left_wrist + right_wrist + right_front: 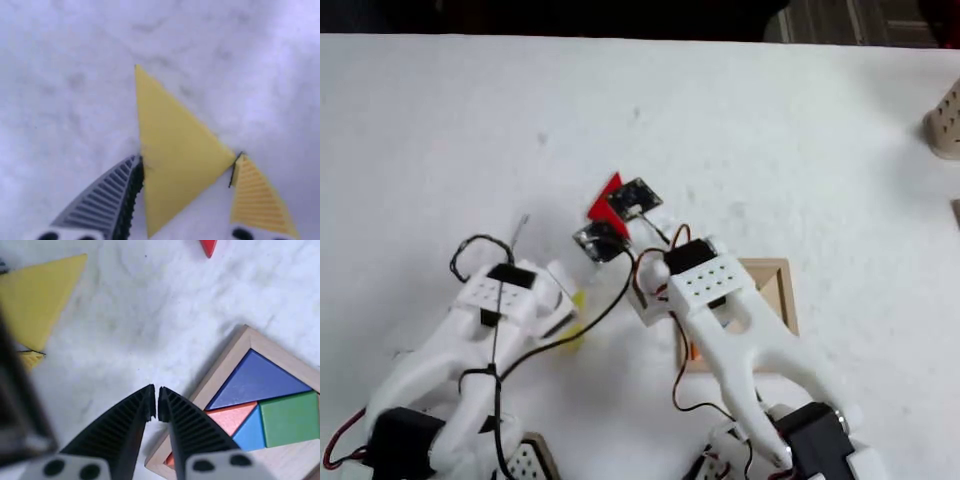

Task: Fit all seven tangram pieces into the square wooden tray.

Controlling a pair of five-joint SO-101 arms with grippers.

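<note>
Left gripper (pixel 187 162) sits low over the table, its two fingers pressed against opposite edges of the yellow triangle (pixel 170 135), which lies left of the tray (pixel 226 365). Right gripper (pixel 155 400) is all but closed on nothing, just beside the tray's left rim. A blue triangle (pixel 255 380) and green square (pixel 290 417) sit inside the tray, and a red triangle (pixel 605 200) lies farther off.
</note>
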